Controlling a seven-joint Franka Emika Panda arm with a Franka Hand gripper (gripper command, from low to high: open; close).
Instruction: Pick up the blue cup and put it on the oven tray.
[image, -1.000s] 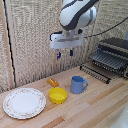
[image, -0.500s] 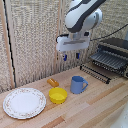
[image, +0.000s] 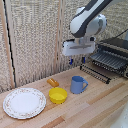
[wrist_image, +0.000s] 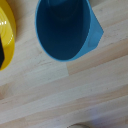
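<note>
Looking at your end effector (image: 76, 61) first, you see it hanging in the air above the blue cup (image: 77, 84), not touching it. Its two short dark fingertips (image: 71, 62) point down under the white wrist block, and they hold nothing; they stand spread wide apart.

Below it, the blue cup stands upright on the wooden tabletop (image: 95, 107), mouth up, with its handle turned toward the exterior view's right. In the wrist view you look straight down into the cup (wrist_image: 63, 27), with its handle sticking out at one side and pale wood planks around it.

Just beside the cup, on the exterior view's left, sits the yellow bowl (image: 58, 95), close but apart from it. A small orange object (image: 52, 82) lies behind the bowl, near the wall. Further toward the exterior view's left rests the round patterned plate (image: 24, 102), well apart from the cup.

On the exterior view's right, the oven tray (image: 100, 66) of thin metal bars sticks out from the dark toaster oven (image: 116, 50), with nothing on it that you can make out.
</note>
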